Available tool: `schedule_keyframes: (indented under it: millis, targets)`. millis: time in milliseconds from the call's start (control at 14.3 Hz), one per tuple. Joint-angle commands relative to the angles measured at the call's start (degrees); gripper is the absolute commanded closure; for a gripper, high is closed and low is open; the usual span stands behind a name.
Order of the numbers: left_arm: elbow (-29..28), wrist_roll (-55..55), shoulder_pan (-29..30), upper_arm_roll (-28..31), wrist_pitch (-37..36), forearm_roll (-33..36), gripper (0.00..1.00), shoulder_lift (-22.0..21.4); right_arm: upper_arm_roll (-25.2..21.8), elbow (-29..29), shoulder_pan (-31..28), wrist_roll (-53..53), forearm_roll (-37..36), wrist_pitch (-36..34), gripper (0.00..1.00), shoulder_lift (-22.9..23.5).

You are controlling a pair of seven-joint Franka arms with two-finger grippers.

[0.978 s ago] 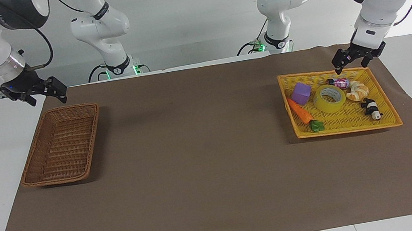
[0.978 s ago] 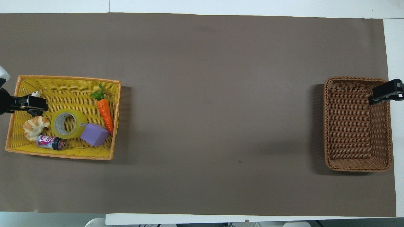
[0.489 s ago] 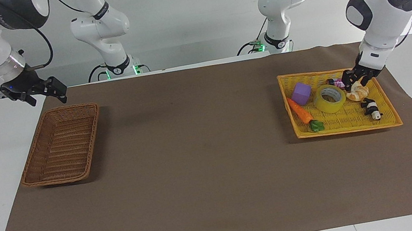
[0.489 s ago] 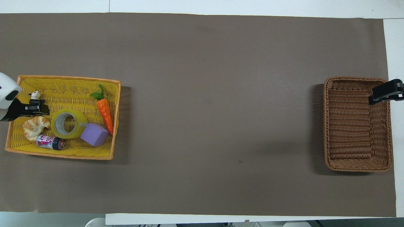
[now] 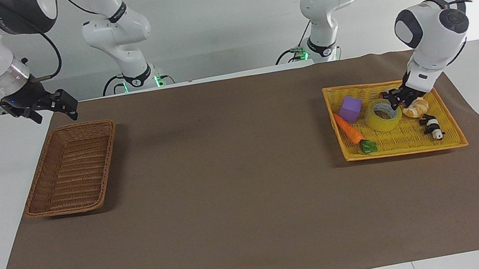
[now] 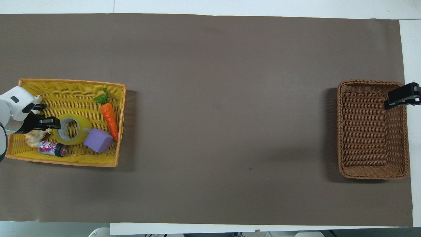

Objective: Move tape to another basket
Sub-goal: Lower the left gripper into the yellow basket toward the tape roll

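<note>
The yellow tape roll (image 5: 376, 120) lies flat in the yellow woven tray (image 5: 406, 139) at the left arm's end of the table; it also shows in the overhead view (image 6: 82, 126). My left gripper (image 5: 396, 99) is open and low over the tape's rim, on the side next to a croissant (image 5: 417, 108); it also shows in the overhead view (image 6: 52, 122). The brown wicker basket (image 5: 72, 169) stands empty at the right arm's end and shows in the overhead view (image 6: 373, 131). My right gripper (image 5: 56, 115) waits open in the air above the basket's corner.
The tray also holds a carrot (image 5: 349, 130), a purple block (image 5: 350, 108), a toy panda (image 5: 433, 126) and a small can (image 6: 52, 148). A brown mat (image 5: 237, 178) covers the table between the tray and the basket.
My left gripper has come down from high above the tray and moved across to the tape's rim. The right arm has not moved.
</note>
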Motion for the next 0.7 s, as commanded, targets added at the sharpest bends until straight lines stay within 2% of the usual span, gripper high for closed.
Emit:
schedule_keyframes:
  millis: [0,489,629]
  targets:
    - [-1.8,1.0,1.6,-0.3,4.4,-0.3,0.48,0.4,0.2,-1.8,-0.2,-0.6,-0.3,1.2,0.01,-1.3]
    - [-5.0,0.8,1.7,-0.3,6.5,-0.3,0.48,0.7,0.2,-1.8,-0.2,-0.6,-0.3,1.2,0.01,-1.3]
    - [-5.1,0.9,1.7,-0.3,6.6,-0.2,0.53,0.7,0.2,-1.8,-0.2,-0.6,-0.3,1.2,0.01,-1.3]
